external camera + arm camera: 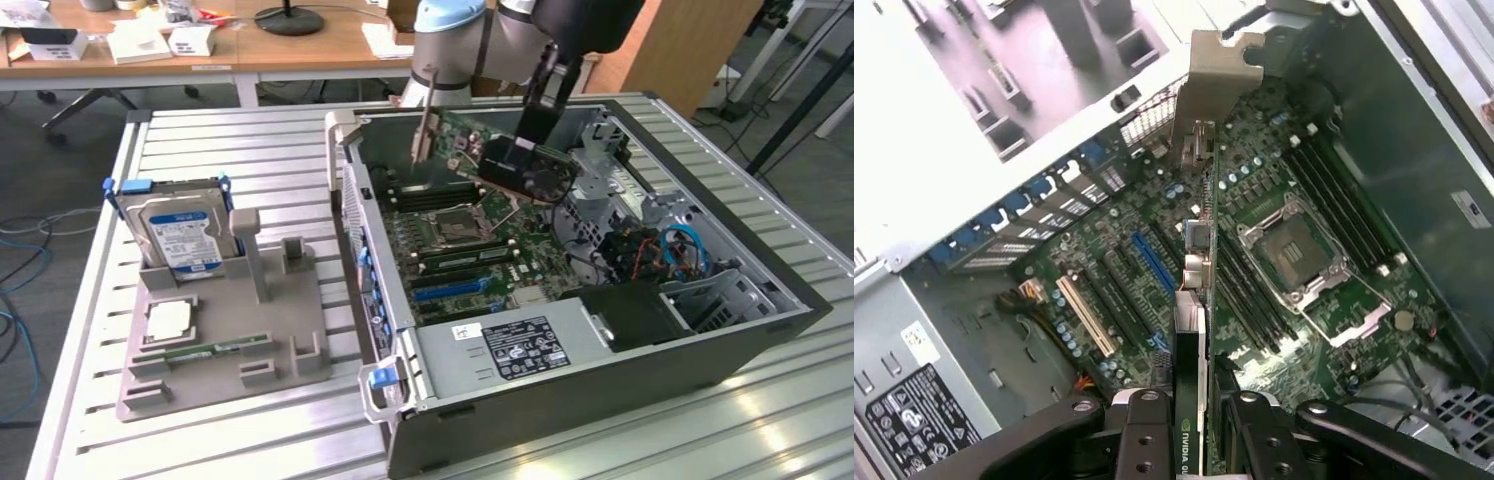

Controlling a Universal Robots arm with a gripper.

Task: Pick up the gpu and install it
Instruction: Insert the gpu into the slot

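A wooden desk spans the upper left of the frame; grey floor with blue cables fills the left edge.

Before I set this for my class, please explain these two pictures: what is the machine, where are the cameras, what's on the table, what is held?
The machine is a robot arm ending in a gripper, a two-fingered clamp. One picture comes from a camera off the arm; the other from a camera on its wrist, looking down past the fingers. The gripper is shut on a graphics card, held on edge above the circuit board inside an open computer case. On the metal table, at the exterior view's left, a grey holder carries an upright hard drive, a square chip and a memory stick.
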